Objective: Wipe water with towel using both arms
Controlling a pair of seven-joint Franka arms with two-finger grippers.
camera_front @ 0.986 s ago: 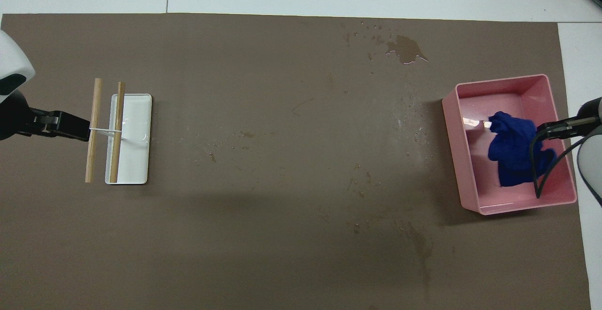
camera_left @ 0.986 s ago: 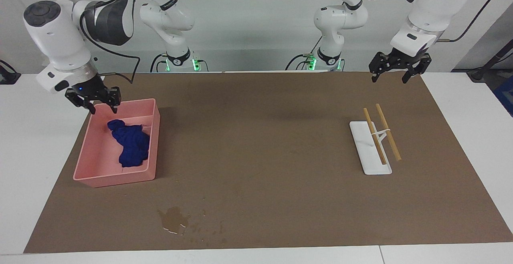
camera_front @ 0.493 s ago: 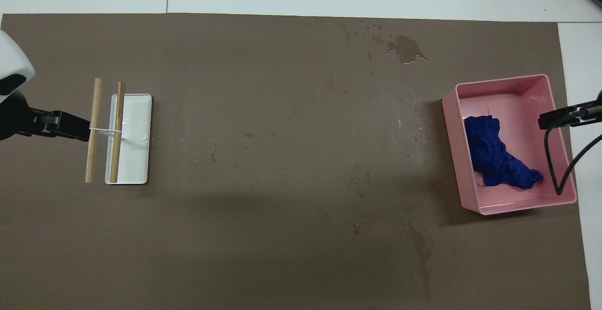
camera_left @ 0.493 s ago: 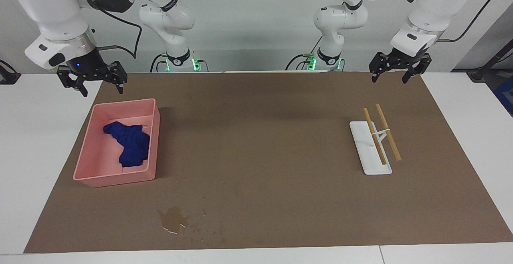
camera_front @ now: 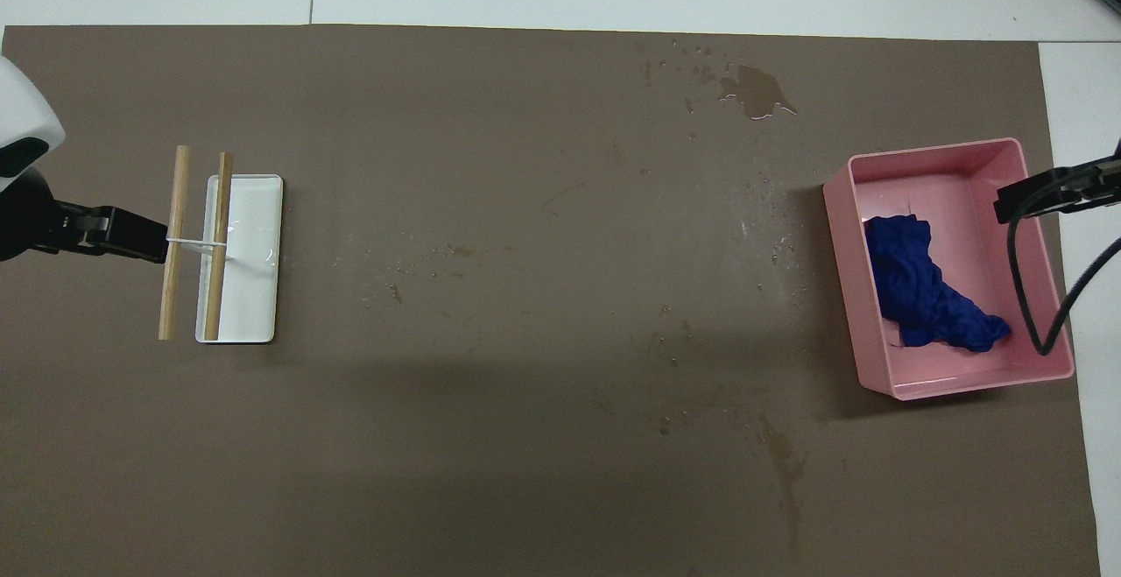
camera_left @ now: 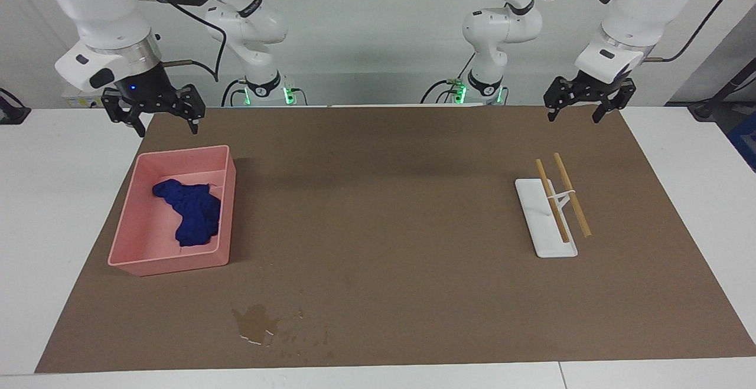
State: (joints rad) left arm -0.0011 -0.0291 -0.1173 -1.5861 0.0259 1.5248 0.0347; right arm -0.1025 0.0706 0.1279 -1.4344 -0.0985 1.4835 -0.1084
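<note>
Lying bunched in the pink tray at the frame's left, the towel touches neither gripper. Higher up, the right gripper hangs open at upper left, and the left gripper hangs open at upper right.

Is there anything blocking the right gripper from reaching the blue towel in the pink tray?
Nothing visible does. The towel lies uncovered in the open-topped pink tray; the right gripper hangs open above the tray's robot-side end, with only the low tray wall around the cloth.
</note>
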